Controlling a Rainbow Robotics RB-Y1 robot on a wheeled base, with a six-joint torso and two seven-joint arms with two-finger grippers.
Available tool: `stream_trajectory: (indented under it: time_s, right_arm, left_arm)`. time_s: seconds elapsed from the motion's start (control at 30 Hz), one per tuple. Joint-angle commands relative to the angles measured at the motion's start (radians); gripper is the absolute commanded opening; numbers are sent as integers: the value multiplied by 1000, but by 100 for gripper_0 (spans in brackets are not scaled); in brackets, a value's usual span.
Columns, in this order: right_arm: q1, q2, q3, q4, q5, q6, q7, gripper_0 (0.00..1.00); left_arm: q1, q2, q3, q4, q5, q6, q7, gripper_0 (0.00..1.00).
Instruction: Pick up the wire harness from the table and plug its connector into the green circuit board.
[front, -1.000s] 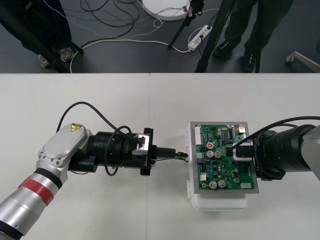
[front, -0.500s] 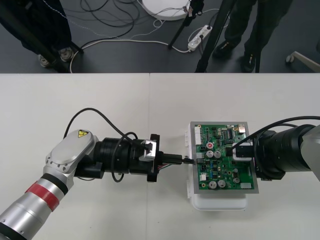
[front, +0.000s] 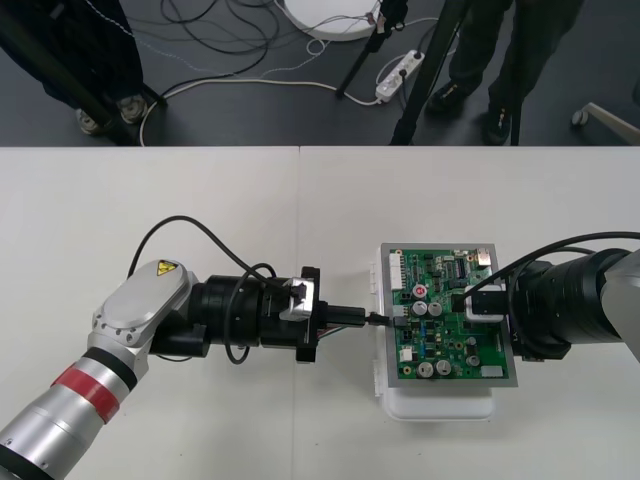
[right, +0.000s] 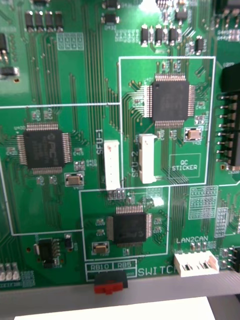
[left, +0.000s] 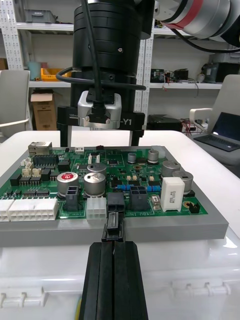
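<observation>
The green circuit board (front: 450, 322) lies on its white base (front: 440, 405), right of the table's middle. My left gripper (front: 368, 319) reaches in level from the left, its tips at the board's left edge. In the left wrist view its fingers (left: 114, 280) are pressed together, shut on the harness's small black plug (left: 113, 231). The plug's front end meets a black connector (left: 116, 201) on the board's edge; I cannot tell if it is seated. My right gripper (front: 476, 304) hovers over the board's right half, and the right wrist view looks closely at the board (right: 100, 125).
A black cable (front: 170, 235) loops over the left arm's wrist. White connectors (left: 30, 209) and tall capacitors (left: 95, 182) stand beside the black connector. Beyond the table's far edge (front: 300, 147) lies dark floor with cables and stand legs.
My left gripper has moved right with the plug, from a gap short of the board to its left edge. The right arm has stayed still.
</observation>
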Motion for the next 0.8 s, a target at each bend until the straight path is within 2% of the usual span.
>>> stream_trajectory:
  time_s: [0.03,0.57,0.8]
  right_arm:
    - [-37,22,18,-34,-7,-1,-66,100]
    - [-41,24,32,-34,-8,-1,-63,100]
    - [-43,25,32,-34,-12,0,-63,100]
  left_arm:
    - [17,-45,-28,-45,23,39,39,0]
    - [18,-39,-28,-50,-4,38,19,0]
    - [32,-13,-28,-93,-26,39,7,0]
